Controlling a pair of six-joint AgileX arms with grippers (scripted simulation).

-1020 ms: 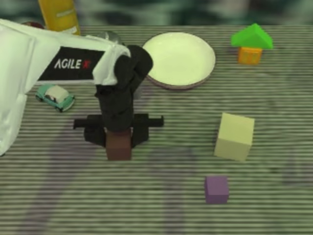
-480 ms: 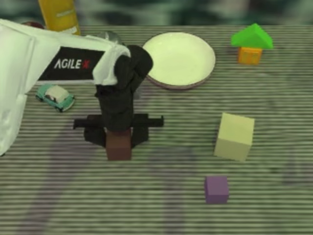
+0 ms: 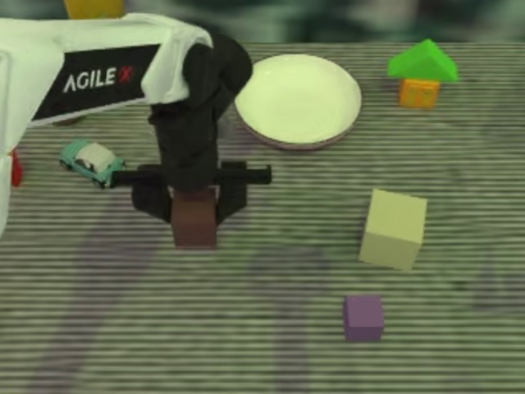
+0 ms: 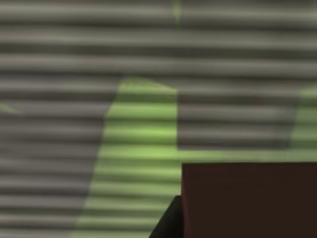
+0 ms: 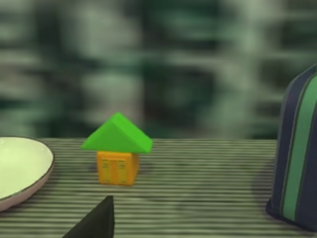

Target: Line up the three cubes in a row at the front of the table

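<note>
From above, the left gripper [image 3: 195, 215] holds the dark reddish-brown cube [image 3: 195, 226] clamped between its fingers, left of the table's [image 3: 271, 361] centre, with the pale yellow cube [image 3: 394, 229] out at three o'clock from it and the purple cube [image 3: 363, 318] toward four o'clock, nearer the front edge. The left wrist view shows that brown cube [image 4: 247, 198] apparently clear of the stripes, so I'd carry it level to the front and set it down squarely, leaving room beside it. The right wrist view shows the orange block [image 5: 117, 167] with its green roof, the plate and a striped navy-and-green object; the right gripper's state I cannot tell.
</note>
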